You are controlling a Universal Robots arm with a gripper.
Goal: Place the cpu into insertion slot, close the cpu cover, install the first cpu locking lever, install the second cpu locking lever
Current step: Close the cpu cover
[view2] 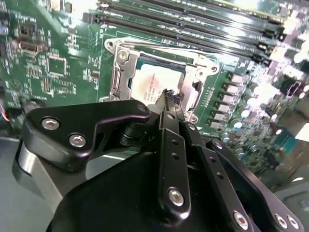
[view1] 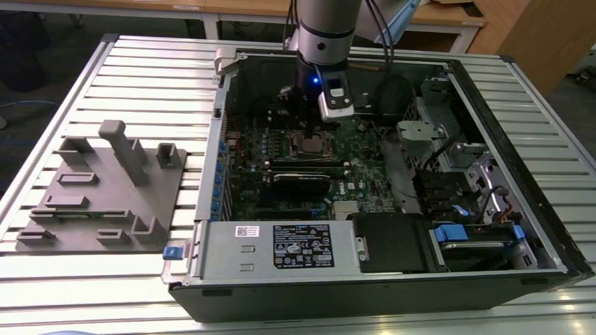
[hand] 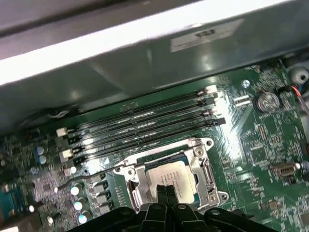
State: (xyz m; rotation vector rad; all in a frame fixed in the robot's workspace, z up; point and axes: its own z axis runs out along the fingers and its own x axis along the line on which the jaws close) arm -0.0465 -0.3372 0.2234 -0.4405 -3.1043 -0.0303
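Note:
The cpu (hand: 170,180) (view2: 150,83), a square chip with a silver-grey top, lies in the insertion slot (view1: 312,145) on the green motherboard. The silvery cpu cover (hand: 205,166) (view2: 195,72) lies down around it, and the chip shows through its cut-out. A thin wire locking lever (hand: 91,178) stands up off the board from one corner of the socket. My gripper (hand: 167,192) (view2: 169,94) (view1: 308,130) hangs right over the chip. Its two slim black fingers are shut together with nothing between them, tips at or just above the chip's top.
Several long black memory slots (hand: 145,121) run beside the socket. The computer case's metal wall (hand: 145,63) rises close behind them. A black expansion card (view1: 300,183) and cables (view1: 400,98) lie inside the case. A grey fixture block (view1: 102,188) stands on the table at the exterior view's left.

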